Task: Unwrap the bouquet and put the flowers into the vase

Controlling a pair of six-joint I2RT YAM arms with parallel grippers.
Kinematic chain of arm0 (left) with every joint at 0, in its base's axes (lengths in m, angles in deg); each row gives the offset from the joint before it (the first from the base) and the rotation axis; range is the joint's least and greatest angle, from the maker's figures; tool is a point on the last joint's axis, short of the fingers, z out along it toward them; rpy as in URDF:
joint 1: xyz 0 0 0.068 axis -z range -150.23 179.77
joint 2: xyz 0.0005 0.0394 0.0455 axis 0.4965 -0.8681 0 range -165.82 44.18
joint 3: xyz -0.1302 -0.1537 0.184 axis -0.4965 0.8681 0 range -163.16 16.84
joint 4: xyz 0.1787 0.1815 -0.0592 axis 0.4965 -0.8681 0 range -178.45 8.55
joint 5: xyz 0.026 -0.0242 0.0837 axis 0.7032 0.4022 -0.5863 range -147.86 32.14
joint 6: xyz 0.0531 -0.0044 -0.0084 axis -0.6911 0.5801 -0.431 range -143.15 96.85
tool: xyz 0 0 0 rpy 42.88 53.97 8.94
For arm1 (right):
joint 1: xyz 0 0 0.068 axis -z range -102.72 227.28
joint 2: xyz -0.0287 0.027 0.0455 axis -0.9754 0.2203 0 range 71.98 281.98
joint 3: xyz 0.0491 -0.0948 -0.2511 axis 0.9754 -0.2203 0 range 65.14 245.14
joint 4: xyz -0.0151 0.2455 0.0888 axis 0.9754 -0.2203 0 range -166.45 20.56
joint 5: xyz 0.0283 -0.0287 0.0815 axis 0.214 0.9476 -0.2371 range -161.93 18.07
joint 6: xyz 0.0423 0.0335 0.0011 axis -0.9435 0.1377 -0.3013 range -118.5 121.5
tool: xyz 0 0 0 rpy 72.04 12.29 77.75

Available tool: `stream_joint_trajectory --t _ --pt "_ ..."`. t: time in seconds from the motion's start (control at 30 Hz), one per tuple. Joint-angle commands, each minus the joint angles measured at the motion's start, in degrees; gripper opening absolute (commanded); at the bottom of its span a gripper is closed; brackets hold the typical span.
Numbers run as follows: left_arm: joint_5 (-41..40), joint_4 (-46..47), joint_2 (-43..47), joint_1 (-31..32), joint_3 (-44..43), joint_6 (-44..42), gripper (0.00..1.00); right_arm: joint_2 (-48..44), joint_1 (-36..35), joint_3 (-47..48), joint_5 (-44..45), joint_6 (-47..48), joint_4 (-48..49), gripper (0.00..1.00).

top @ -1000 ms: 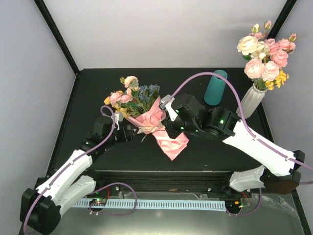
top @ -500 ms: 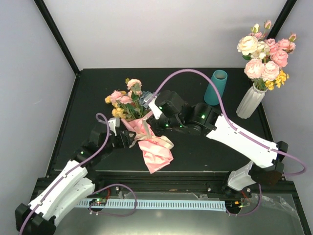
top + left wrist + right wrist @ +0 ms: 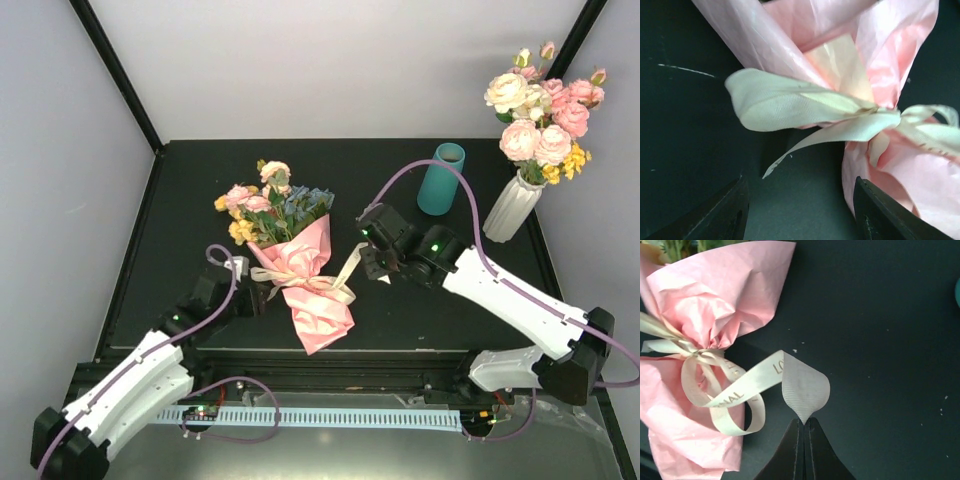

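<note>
Untying step, bouquet (image 3: 290,245) lying on surface (image 3: 180,200): pinches ribbon tail (image 3: 802,387) in closed right pincer (image 3: 803,422), holds left pincer (image 3: 800,200) open beside bow (image 3: 790,100), next probably needs pulling tail away to slip knot.

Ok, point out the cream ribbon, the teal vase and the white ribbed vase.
cream ribbon (image 3: 805,385): right wrist view, on the folded loose tail.
teal vase (image 3: 438,187): top external view, on the middle of its outer wall.
white ribbed vase (image 3: 510,210): top external view, on its ribbed body.
</note>
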Motion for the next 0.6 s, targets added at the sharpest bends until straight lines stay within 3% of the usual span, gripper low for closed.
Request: stream_joint_trajectory --t 0.0,0.1,0.27,0.57 --pt "1.4 7.0 -4.6 2.5 0.6 -6.2 0.58 -1.2 2.4 -0.4 2.4 -3.0 0.2 0.02" --pt "1.4 10.1 -6.9 3.4 2.2 -8.5 0.58 -0.4 5.3 0.2 4.7 -4.4 -1.6 0.02" --pt "3.8 16.8 -7.6 3.6 5.5 -9.8 0.56 -0.5 10.7 0.4 1.6 -2.5 -0.8 0.02" --pt "4.5 23.4 -15.1 3.8 5.1 -12.0 0.53 1.1 11.0 -0.2 -2.7 -0.1 1.3 0.02"
